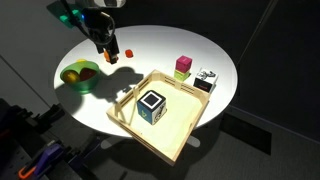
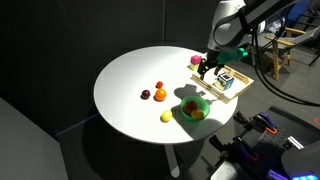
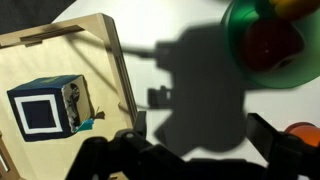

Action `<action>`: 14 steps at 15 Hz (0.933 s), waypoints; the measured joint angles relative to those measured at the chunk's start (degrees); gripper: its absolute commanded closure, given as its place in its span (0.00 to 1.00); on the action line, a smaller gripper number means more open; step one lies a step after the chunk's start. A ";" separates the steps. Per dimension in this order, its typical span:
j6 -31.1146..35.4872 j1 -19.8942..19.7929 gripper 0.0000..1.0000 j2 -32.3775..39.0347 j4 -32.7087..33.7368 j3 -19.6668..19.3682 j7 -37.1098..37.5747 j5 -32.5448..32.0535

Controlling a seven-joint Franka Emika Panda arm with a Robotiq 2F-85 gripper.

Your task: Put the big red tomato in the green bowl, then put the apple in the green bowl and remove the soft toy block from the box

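— Dark backdrop (image 2: 60, 40) all round, round white worktop (image 1: 160, 50) in the middle. Spotted the soft toy block (image 1: 151, 105) yet?
— Yes: well inside the box (image 1: 172, 128), nearer the wall facing the hand (image 1: 104, 50), standing flat, dark face with the white square outline turned up.
— Which way from the hand?
— Off to one side and lower. Through the wrist view: left of the hand, beyond the box's wooden rail, with the green bowl (image 3: 262, 82) up on the opposite side.
— Any long axis to line up with?
— None, being a cube. Faces roughly square to the box walls, so probably a matter of straddling two opposite sides.
— And the hand itself?
— Spread fully apart, holding nothing, touching nothing, hanging over bare worktop between bowl and box.
— Only one arm, so no choosing.
— Right.
— Bowl contents?
— Big red tomato (image 3: 268, 45) already down inside, a yellowish fruit beside it.
— Leaves the block, then.
— Seems so. Needs carrying across the rail first, then lowering straight over the dark face.
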 measured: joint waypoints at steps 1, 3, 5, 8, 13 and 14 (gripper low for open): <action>0.00 -0.55 0.00 0.24 0.31 -0.46 -1.30 -0.18; 0.00 -1.77 0.00 0.84 1.00 -1.25 -4.74 -0.43; 0.00 -2.90 0.00 1.53 1.70 -2.02 -8.30 -1.55; 0.00 -4.23 0.00 2.60 2.88 -3.00 -12.92 -3.83; 0.00 -5.07 0.00 3.96 5.09 -3.94 -15.97 -6.51; 0.00 -5.08 0.00 4.06 5.39 -3.95 -16.09 -6.51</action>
